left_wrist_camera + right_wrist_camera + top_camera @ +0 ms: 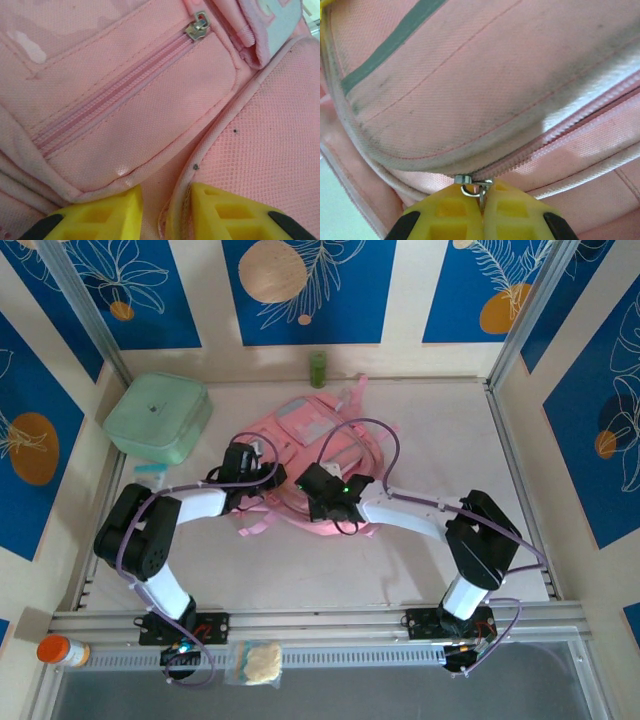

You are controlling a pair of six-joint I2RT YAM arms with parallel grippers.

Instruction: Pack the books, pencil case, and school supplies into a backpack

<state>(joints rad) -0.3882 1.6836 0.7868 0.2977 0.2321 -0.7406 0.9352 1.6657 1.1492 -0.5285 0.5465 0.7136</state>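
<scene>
The pink backpack point(322, 445) lies flat in the middle of the table. My right gripper point(481, 196) is at its near edge, shut on the metal zipper pull point(479, 189) of a long zipper point(555, 137) that looks closed. My left gripper point(164, 206) sits at the bag's left side. Its yellow fingers point(107, 212) are parted over pink fabric and a piped seam point(186, 186) beside a closed front pocket zipper point(199, 26). In the top view the left gripper point(262, 476) and the right gripper point(320, 492) rest on the bag. The books, pencil case and school supplies are out of view.
A mint-green lidded box point(158, 418) stands at the back left, with a teal packet point(150, 470) just in front of it. A small green bottle point(318, 368) stands against the back wall. An orange-capped bottle point(62, 650) and a clear bag point(256, 662) lie off the table's near edge.
</scene>
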